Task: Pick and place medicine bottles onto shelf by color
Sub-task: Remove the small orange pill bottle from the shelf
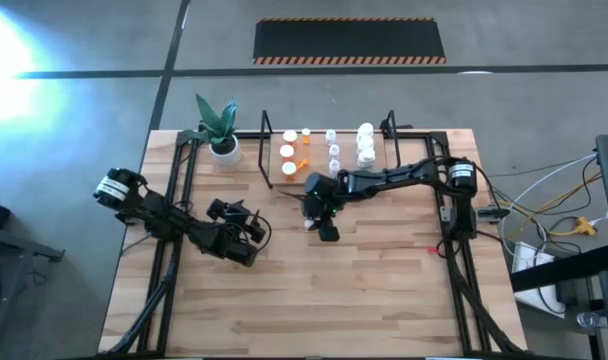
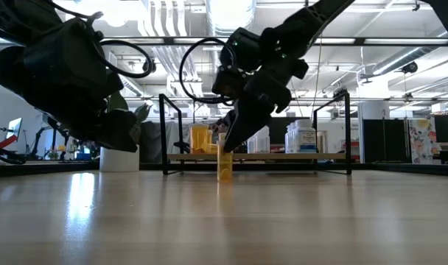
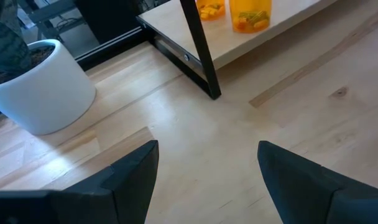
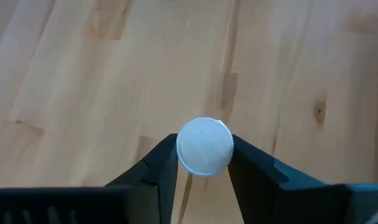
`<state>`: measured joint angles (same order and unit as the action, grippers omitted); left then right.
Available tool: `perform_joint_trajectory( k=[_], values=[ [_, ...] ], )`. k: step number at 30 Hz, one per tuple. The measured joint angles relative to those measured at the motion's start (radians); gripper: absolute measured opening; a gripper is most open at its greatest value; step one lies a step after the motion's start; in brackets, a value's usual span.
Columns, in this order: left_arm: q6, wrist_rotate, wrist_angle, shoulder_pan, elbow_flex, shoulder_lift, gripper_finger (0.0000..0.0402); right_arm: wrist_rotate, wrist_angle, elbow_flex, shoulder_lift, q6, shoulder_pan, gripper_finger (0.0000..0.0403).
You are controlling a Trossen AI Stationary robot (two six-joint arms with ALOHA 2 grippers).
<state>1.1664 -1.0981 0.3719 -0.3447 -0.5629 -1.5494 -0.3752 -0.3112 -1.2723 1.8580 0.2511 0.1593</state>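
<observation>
Clamping 1 orange bottle (image 2: pixel 224 166) on the wooden tabletop (image 1: pixel 384 290), right tool (image 4: pixel 203 163); left tool (image 3: pixel 207 165) apart.

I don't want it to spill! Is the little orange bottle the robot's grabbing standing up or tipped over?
Standing up. The orange bottle stands upright on the table, white cap up, with the right gripper closed around it.

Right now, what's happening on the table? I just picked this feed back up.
The right gripper has its fingers closed around the white cap of an orange bottle standing on the table, just in front of the shelf. Orange, pale and white bottles are already grouped on the shelf. The left gripper waits open and empty above the table's left side, near the plant pot.
</observation>
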Motion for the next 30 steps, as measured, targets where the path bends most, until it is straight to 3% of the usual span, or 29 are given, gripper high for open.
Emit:
perform_joint_trajectory(
  k=[10,17,21,25,30],
  values=[
    [0.000,0.000,-0.025,0.000,0.000,0.000,0.0258,0.001,-0.009,0.009,0.001,0.071,-0.003,0.0191],
    [0.000,0.000,-0.029,0.000,0.000,0.000,0.0258,0.036,-0.213,-0.101,-0.011,0.195,0.002,0.0242],
    [0.000,0.000,-0.029,0.000,0.000,0.000,0.0258,0.163,-0.326,-0.202,-0.016,0.298,0.018,0.0242],
    [0.000,0.001,-0.031,0.000,0.000,0.000,0.0258,0.285,-0.331,-0.271,-0.020,0.400,0.066,0.0227],
    [0.000,0.001,-0.033,0.000,0.000,0.000,0.0258,0.324,-0.288,-0.292,-0.020,0.468,0.168,0.0206]
  ],
)
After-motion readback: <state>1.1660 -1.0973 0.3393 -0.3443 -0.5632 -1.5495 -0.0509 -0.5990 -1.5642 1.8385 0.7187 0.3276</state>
